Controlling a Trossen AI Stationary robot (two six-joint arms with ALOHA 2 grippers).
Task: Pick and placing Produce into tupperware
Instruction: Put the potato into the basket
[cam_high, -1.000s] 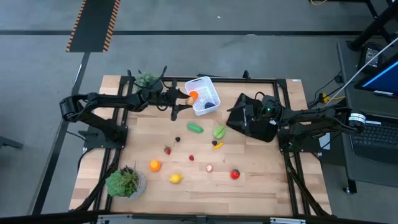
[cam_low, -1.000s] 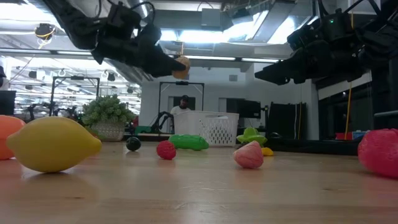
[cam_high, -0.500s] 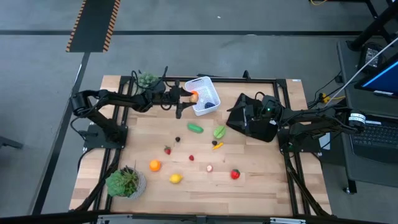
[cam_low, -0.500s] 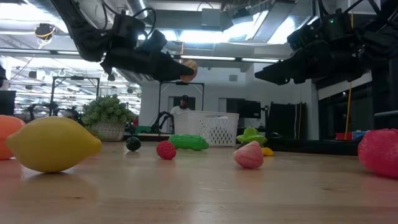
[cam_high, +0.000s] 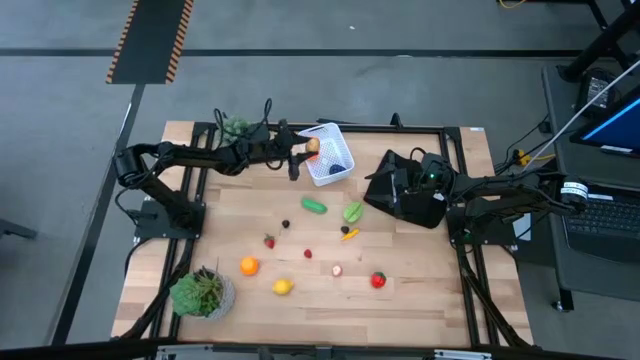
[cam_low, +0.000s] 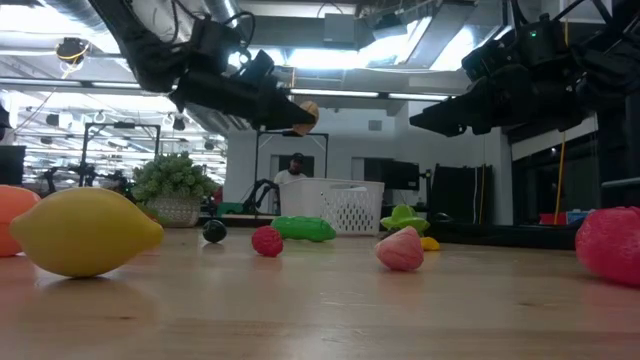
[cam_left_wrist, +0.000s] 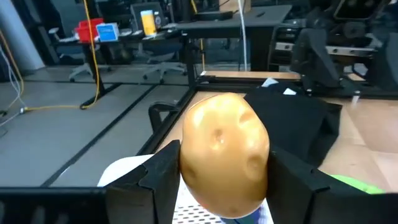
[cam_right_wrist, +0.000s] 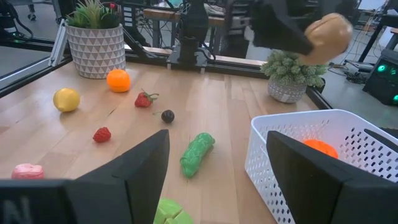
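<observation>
My left gripper (cam_high: 303, 151) is shut on a tan potato (cam_left_wrist: 224, 152), held in the air by the left rim of the white tupperware (cam_high: 344, 172) at the table's far middle. In the tupperware lies an orange piece (cam_right_wrist: 320, 148). Loose produce lies on the wood: a green cucumber (cam_high: 314, 206), a green star fruit, an orange (cam_high: 249, 266), a lemon (cam_high: 283, 287), a red tomato (cam_high: 378, 280) and several small pieces. My right gripper (cam_right_wrist: 217, 186) hangs open over the black cloth (cam_high: 405, 200) at the right, with nothing between its fingers. My left gripper pinches the potato's two opposite sides (cam_left_wrist: 186, 168) between its two fingers. The fingers (cam_left_wrist: 158, 177) come nearly level from the table's left. The potato (cam_low: 305, 112) is lifted well clear of the table, higher than the tupperware's rim (cam_low: 335, 186).
One potted plant (cam_high: 236, 128) stands at the far left behind my left arm, and another (cam_high: 203, 293) at the near left corner. A black metal frame (cam_high: 440, 130) runs round the table. Bare wood lies along the near edge, right of the tomato.
My left gripper has carried the potato toward the table's right and far edge, up to the tupperware, and its fingers have tipped up nearer to level. The potato has stayed clear of the table.
</observation>
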